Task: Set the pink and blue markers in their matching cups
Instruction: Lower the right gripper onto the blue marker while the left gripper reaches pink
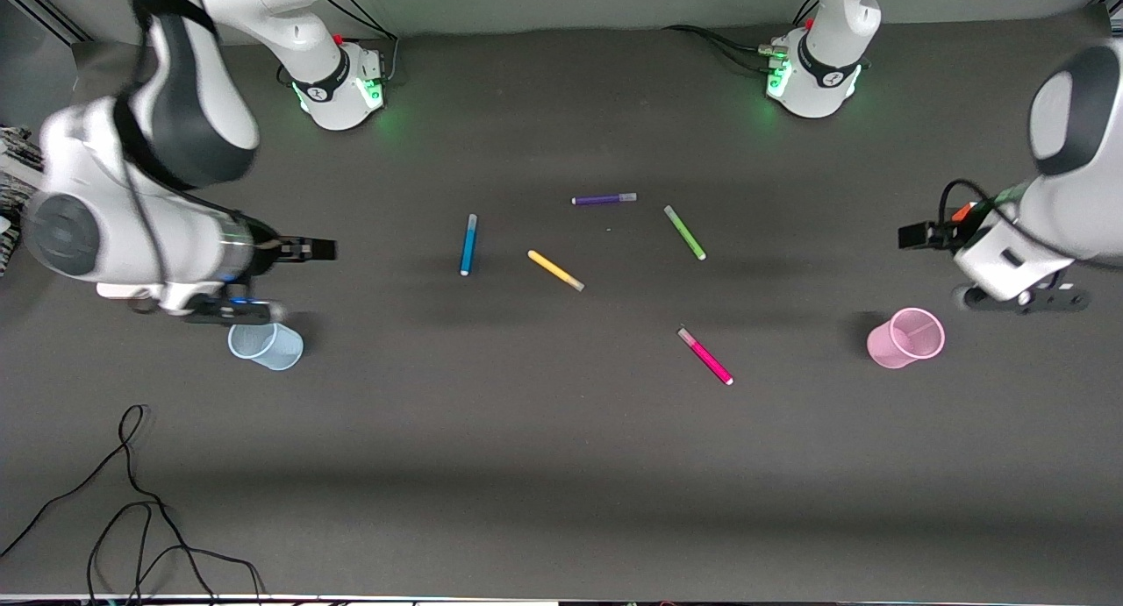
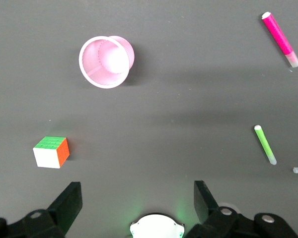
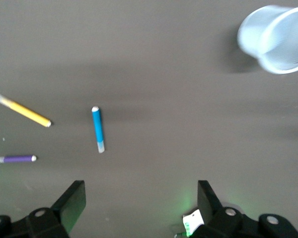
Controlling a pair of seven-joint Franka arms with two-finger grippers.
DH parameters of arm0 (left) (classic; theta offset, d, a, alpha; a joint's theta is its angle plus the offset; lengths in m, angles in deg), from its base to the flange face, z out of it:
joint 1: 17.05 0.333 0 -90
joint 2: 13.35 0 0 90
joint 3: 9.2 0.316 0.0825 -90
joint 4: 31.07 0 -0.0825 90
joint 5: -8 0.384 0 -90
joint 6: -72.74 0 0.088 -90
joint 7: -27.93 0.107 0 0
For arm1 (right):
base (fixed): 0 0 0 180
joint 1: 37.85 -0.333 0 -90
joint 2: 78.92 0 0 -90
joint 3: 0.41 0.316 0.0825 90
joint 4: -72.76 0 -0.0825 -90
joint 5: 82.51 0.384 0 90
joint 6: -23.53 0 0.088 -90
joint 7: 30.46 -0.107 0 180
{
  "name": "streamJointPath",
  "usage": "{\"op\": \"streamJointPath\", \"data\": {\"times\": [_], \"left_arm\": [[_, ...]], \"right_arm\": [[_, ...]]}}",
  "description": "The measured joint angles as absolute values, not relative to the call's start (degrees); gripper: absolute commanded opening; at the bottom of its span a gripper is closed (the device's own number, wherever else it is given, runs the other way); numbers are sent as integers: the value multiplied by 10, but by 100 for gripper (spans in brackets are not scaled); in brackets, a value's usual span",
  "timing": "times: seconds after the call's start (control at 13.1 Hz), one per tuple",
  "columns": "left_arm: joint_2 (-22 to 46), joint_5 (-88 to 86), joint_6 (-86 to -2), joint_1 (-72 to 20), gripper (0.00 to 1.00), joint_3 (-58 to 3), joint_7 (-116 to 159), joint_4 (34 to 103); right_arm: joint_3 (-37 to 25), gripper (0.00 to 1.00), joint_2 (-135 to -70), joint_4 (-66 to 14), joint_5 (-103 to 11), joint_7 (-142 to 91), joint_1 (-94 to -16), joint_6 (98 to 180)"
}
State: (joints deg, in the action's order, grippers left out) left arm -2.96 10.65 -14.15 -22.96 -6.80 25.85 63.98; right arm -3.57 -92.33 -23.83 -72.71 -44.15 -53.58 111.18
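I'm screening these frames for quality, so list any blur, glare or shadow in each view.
Front view: the right arm's body is motion-smeared, green base lights glow on the table, and the pink cup and blue cup cast soft shadows. Left wrist view: sharp, with a green glow at the bottom edge. Right wrist view: slightly soft, the blue cup's rim smeared, the blue marker readable.

Front camera: mounted high, facing my two arms, covering the whole tabletop (image 1: 561, 466). Wrist cameras: each looks down at a slant from closer in. Left wrist shares the pink cup (image 1: 905, 338) (image 2: 106, 61) with front; right wrist shares the blue cup (image 1: 266, 345) (image 3: 275, 38).
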Motion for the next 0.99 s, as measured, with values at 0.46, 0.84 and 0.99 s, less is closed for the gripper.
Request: {"op": "streamJointPath", "data": {"times": [0.46, 0.84, 0.99], "left_arm": [[115, 102, -150, -230, 99, -70, 258, 570], [174, 52, -194, -242, 99, -112, 171, 553], [194, 33, -223, -257, 99, -118, 101, 553]], "right_arm": [[-34, 99, -1044, -235, -664, -471, -595, 1112], [-34, 99, -1185, -190, -606, -471, -617, 1135], [-34, 99, -1220, -175, -602, -471, -623, 1135]]}}
